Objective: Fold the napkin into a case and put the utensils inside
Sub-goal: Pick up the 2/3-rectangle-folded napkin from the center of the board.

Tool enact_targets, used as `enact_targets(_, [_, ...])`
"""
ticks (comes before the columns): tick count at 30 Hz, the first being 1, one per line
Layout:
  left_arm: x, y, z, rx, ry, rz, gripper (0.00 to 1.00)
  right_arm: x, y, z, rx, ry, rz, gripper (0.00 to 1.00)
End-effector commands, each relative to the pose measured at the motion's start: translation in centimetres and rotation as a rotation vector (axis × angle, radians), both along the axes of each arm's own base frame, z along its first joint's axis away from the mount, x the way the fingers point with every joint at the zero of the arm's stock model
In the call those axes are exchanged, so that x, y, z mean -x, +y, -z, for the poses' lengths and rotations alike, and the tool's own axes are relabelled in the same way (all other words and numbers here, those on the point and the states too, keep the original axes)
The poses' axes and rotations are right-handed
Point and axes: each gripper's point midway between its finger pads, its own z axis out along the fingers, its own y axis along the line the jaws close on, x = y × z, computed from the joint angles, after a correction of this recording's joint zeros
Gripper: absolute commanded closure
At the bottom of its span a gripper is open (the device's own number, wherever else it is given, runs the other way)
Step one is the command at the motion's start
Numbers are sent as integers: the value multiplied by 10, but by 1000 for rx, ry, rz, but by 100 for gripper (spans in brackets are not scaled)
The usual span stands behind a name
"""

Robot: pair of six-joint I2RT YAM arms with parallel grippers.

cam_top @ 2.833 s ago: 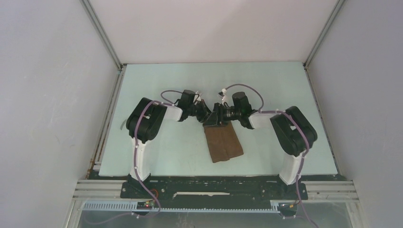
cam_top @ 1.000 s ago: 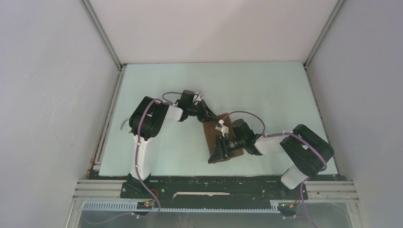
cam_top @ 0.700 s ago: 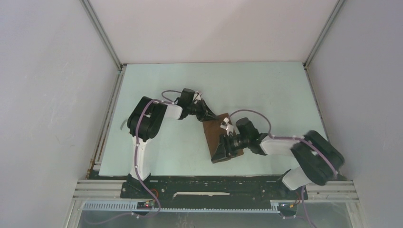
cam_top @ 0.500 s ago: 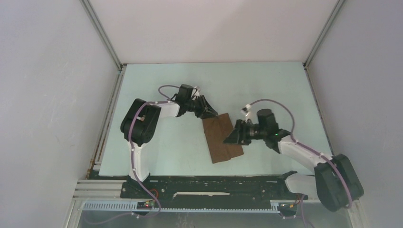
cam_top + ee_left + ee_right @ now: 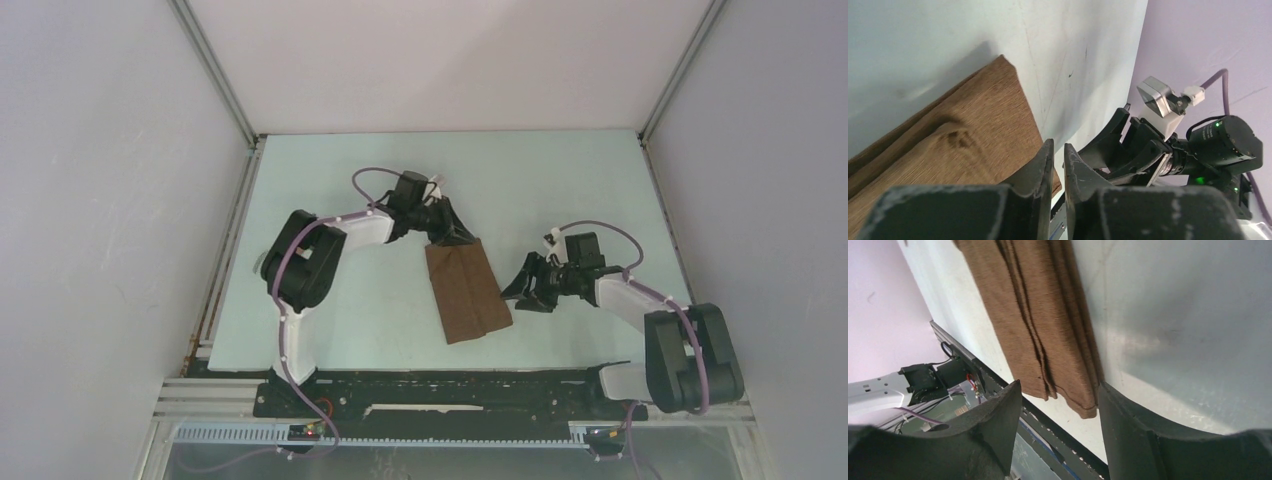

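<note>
The napkin lies flat near the middle of the pale green table, folded into a long narrow brown strip. In the top view its length runs from about 11 o'clock at the far end to 5 o'clock at the near end. Lengthwise creases run down it, and the right wrist view shows the layers ending unevenly at the near end, one corner reaching a little past the others.

The left gripper sits at the strip's 12 o'clock end, right over the far edge of the cloth. Its own camera shows the jaws released but only a sliver apart, with nothing between them. The brown weave spreads beneath and to the left, with a small dent pressed into its surface. Whether the tips touch the cloth I cannot tell.

The right gripper is at the napkin's 3 o'clock side, just beside the long right edge and pointing toward 9 o'clock. It is released, jaws spread wide and empty. Bare table shows between them, and the near end of the strip lies beyond the tips, apart from both jaws.

The left arm reaches out from 7 o'clock, its elbow bent. The right arm comes in low from 5 o'clock, its forearm close to the table.
</note>
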Motion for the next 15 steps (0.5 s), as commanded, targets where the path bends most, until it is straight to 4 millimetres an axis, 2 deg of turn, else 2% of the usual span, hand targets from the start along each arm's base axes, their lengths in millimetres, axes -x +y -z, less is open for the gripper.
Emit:
enact_targets(1, [2, -27, 13, -12, 2, 40, 86, -7, -5, 11, 41, 2, -6, 35])
enact_targets(4, [-2, -23, 30, -82, 17, 16, 92, -7, -5, 16, 48, 9, -13, 37])
enact_targets(8, [-6, 0, 50, -285, -11, -21, 97, -6, -4, 21, 62, 16, -17, 39])
enact_targets(15, [-6, 24, 62, -471, -36, -55, 100, -5, 6, 28, 70, 25, -40, 40])
